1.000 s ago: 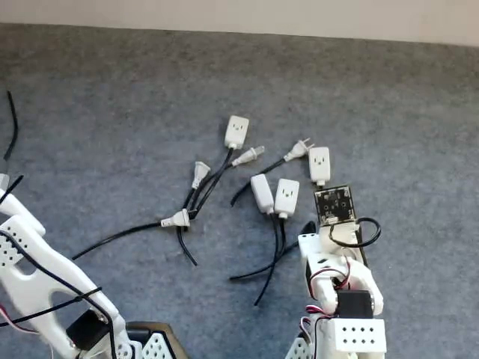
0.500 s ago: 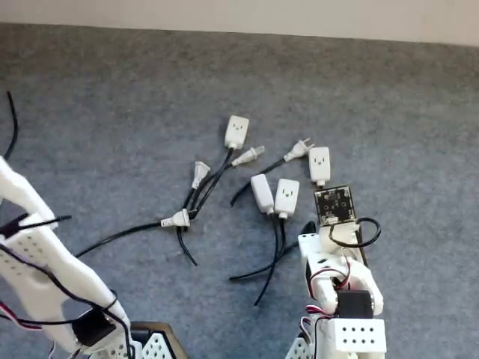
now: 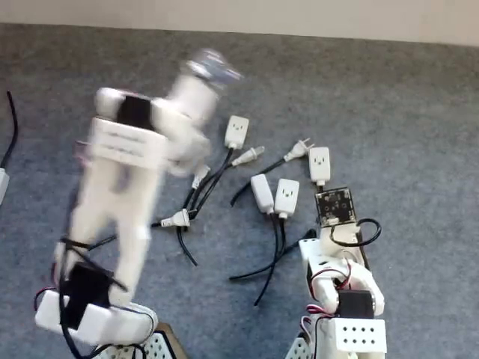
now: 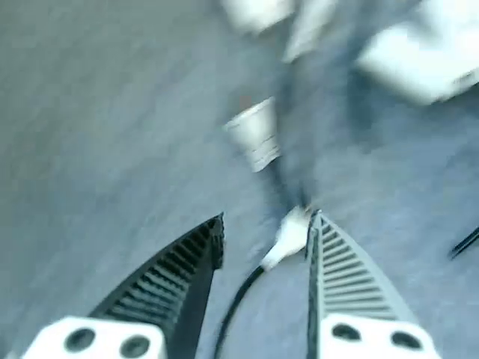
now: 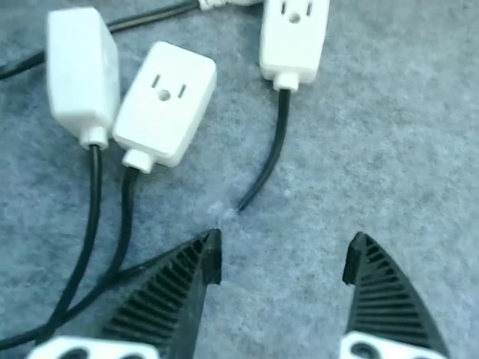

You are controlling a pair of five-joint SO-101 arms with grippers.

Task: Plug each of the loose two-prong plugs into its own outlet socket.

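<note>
Several white outlet sockets on black cords lie on the grey carpet: one far [image 3: 237, 132], one to the right [image 3: 319, 164], and a close pair [image 3: 287, 197], [image 3: 262, 192]. Loose two-prong plugs [image 3: 249, 155], [image 3: 298, 149], [image 3: 176, 219] lie among the cords. My left arm [image 3: 127, 149] stretches, blurred, over the left of the cluster. Its gripper [image 4: 266, 235] is open above a white plug [image 4: 288, 238] on a black cord. My right gripper [image 5: 283, 258] is open over bare carpet, just short of the socket pair [image 5: 165, 101], [image 5: 82, 63] and a third socket [image 5: 293, 34].
Black cords [image 3: 196, 196] cross and fan out between the sockets and plugs. A separate black cable [image 3: 10, 134] runs along the left edge. The right arm [image 3: 340, 254] stands at the near right. A pale wall [image 3: 299, 15] borders the far side.
My left arm has swung from the near left edge up and out over the plug cluster. The right arm, sockets and plugs have not moved.
</note>
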